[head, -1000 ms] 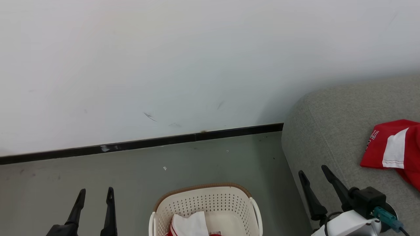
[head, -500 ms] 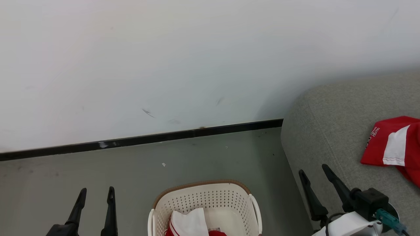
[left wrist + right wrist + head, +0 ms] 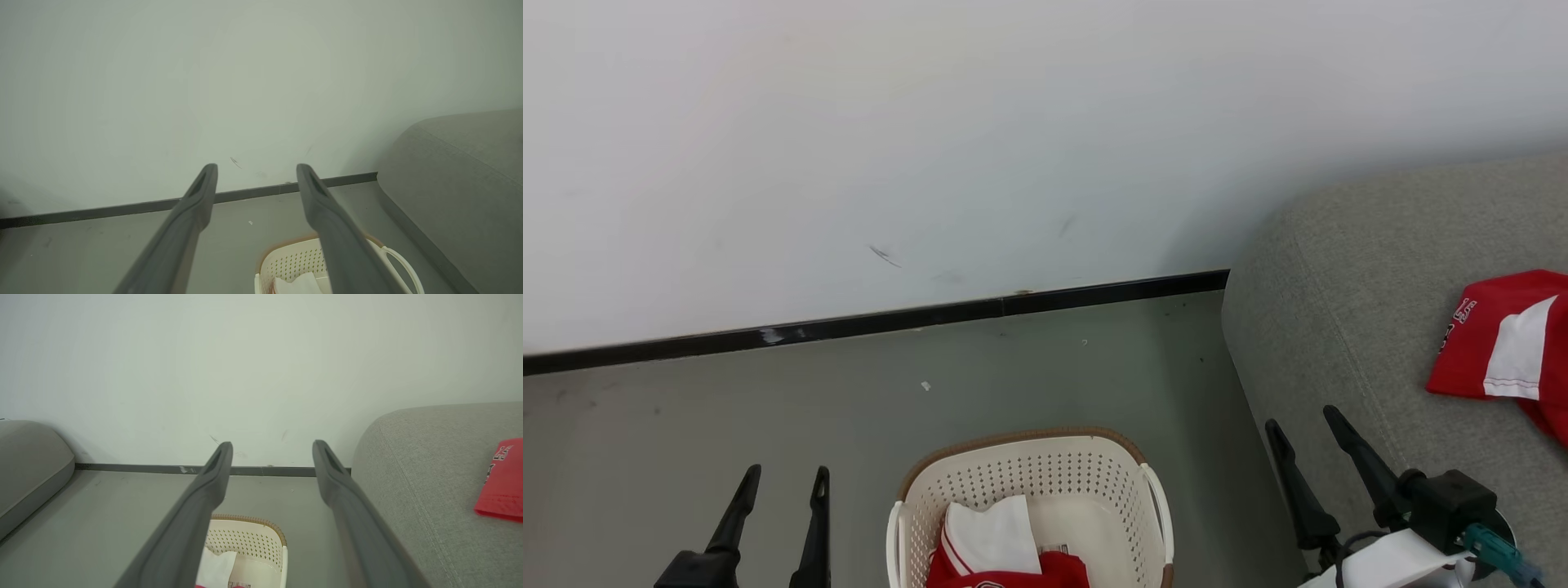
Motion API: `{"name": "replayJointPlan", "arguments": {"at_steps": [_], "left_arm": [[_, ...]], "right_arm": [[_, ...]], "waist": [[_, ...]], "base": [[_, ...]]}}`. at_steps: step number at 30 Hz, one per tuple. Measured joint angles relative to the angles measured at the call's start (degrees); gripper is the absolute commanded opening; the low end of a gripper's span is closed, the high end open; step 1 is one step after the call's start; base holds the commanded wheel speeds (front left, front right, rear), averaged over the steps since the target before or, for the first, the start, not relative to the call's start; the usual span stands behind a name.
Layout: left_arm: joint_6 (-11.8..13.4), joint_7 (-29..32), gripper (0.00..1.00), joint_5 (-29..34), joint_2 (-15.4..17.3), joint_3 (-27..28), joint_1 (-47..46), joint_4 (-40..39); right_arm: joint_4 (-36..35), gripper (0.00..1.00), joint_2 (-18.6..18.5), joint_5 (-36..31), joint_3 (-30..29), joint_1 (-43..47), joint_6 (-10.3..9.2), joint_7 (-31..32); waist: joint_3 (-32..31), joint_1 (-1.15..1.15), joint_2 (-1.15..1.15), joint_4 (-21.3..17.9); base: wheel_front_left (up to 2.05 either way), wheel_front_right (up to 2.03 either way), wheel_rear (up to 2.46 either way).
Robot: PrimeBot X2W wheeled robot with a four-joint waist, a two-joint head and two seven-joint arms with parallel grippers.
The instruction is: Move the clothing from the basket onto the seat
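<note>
Corner of a home living room. A grey upholstered seat (image 3: pixel 1339 327) lies to the right of the right gripper (image 3: pixel 1299 418); a laundry basket (image 3: pixel 1021 437) holding clothing (image 3: pixel 992 535) stands on the floor (image 3: pixel 1054 376) between it and the left gripper (image 3: pixel 787 471); white wall (image 3: pixel 1013 122) and dark skirting (image 3: pixel 890 321) ahead of both.

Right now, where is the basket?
In the head view, the basket sits on the floor at bottom centre, between the left gripper and the right gripper, just left of the seat; red-and-white clothing lies inside it.

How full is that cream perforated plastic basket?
Not empty: the cream perforated basket holds crumpled red-and-white clothing, low inside.
</note>
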Motion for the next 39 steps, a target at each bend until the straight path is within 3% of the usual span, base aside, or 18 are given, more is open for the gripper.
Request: {"name": "replayJointPlan", "arguments": {"at_steps": [9,21,33,39], "left_arm": [[-3.4,4.1,1.0,2.5,1.4,-5.1,-6.5,2.6],[-7.8,9.5,1.0,5.4,0.1,-12.2,-17.4,12.6],[-9.8,10.9,1.0,8.1,-2.9,-15.7,-24.5,23.0],[-10.0,11.4,1.0,9.8,-2.8,-16.3,-27.6,27.7]], "right_arm": [[-2.0,1.0,0.1,0.4,-2.0,0.0,-0.01,0.0],[-6.1,1.0,0.1,-0.1,-4.5,-0.2,-0.01,0.0],[-10.5,1.0,0.2,0.8,-5.0,-2.9,-0.01,0.0],[-12.3,1.0,0.2,1.8,-4.1,-5.1,-0.01,0.0]], "waist": [[3.0,0.0,0.0,-0.5],[9.2,0.0,0.0,-2.0],[16.8,0.0,0.0,-4.2],[21.2,0.0,0.0,-5.6]], "base": [[0.0,0.0,0.0],[0.0,0.0,0.0],[0.0,0.0,0.0],[0.0,0.0,0.0]]}}
